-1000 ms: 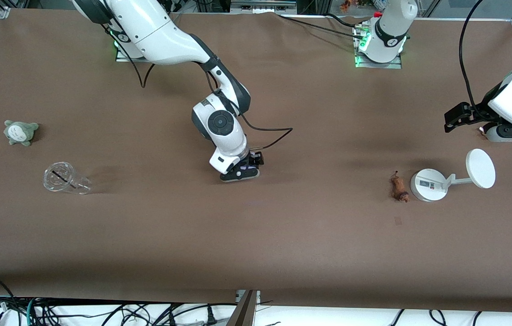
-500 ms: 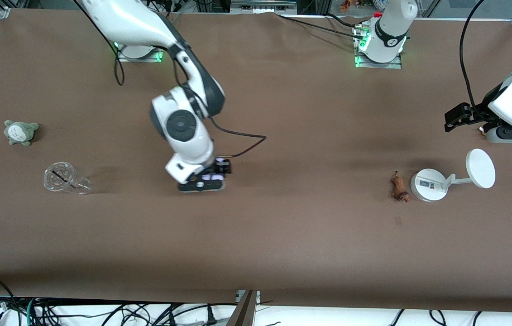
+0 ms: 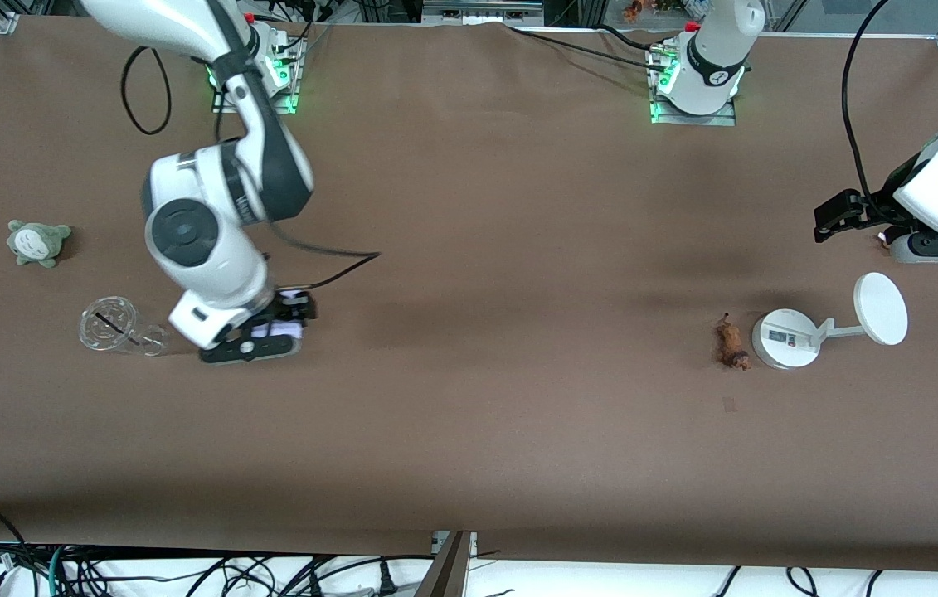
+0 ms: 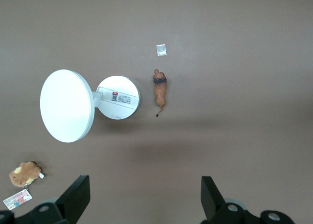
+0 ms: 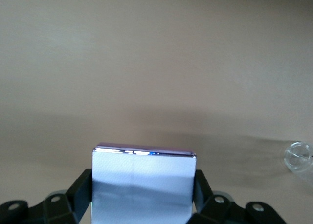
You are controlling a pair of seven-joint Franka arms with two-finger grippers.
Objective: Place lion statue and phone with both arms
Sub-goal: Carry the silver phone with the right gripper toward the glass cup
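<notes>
While the right gripper (image 3: 274, 330) carries the phone (image 5: 143, 182) clamped between its jaws, well above the table (image 3: 469, 431) just beside the clear cup (image 3: 116, 327), a wide set-down could knock that cup rolling. Left gripper (image 4: 142, 199) waits, jaws wide and empty, near its end; lion statue (image 3: 731, 344) lies beside the white stand (image 3: 788, 338), easily nudged during a pick.

Nothing here reads clearly; the white stand's base (image 4: 117, 98) carries a label, its print too small.
</notes>
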